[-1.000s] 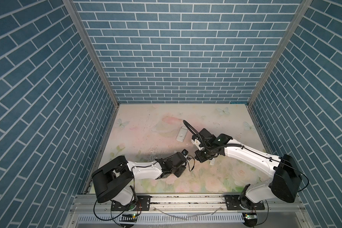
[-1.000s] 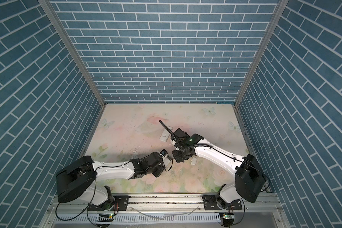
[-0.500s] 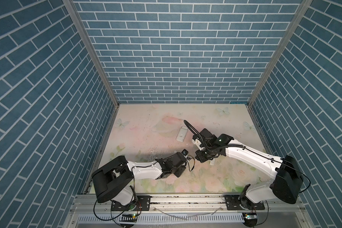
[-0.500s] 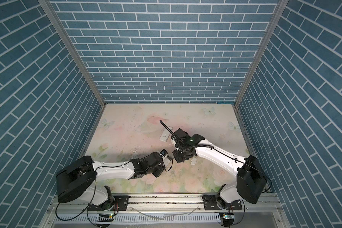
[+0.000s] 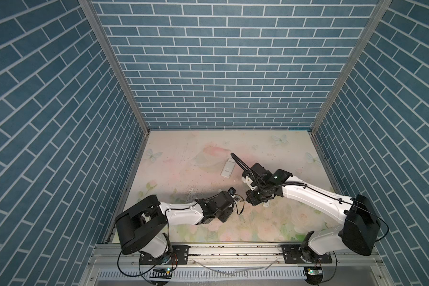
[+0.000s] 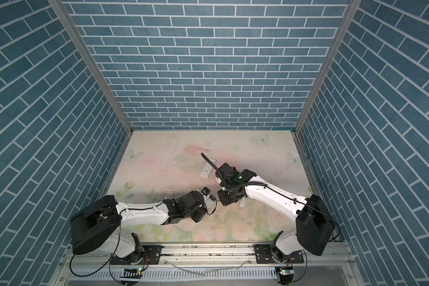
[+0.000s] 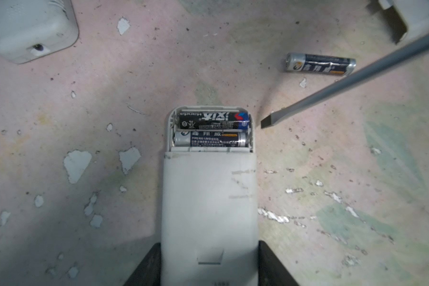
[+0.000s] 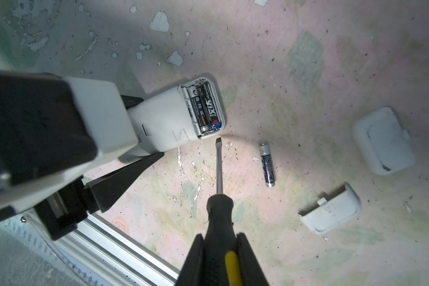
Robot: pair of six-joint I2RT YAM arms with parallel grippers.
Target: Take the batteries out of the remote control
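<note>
Running off frame, the left gripper [image 7: 208, 250] clamps the remote control [image 7: 208, 198].

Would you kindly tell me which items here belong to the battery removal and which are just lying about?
In use: remote in left gripper, its two batteries, screwdriver in right gripper.
Lying about: loose battery, detached cover, second remote.

Off-white remote [image 7: 208, 198]. Inside it lie a black battery [image 7: 213, 120] with a red-and-blue end and a silver-and-black battery [image 7: 209, 139]. The loose battery [image 7: 320, 64] is navy and silver. Screwdriver [image 8: 220, 210]: black handle, yellow stripe. Table [image 5: 183, 161]: pale pink-green floral print.
</note>
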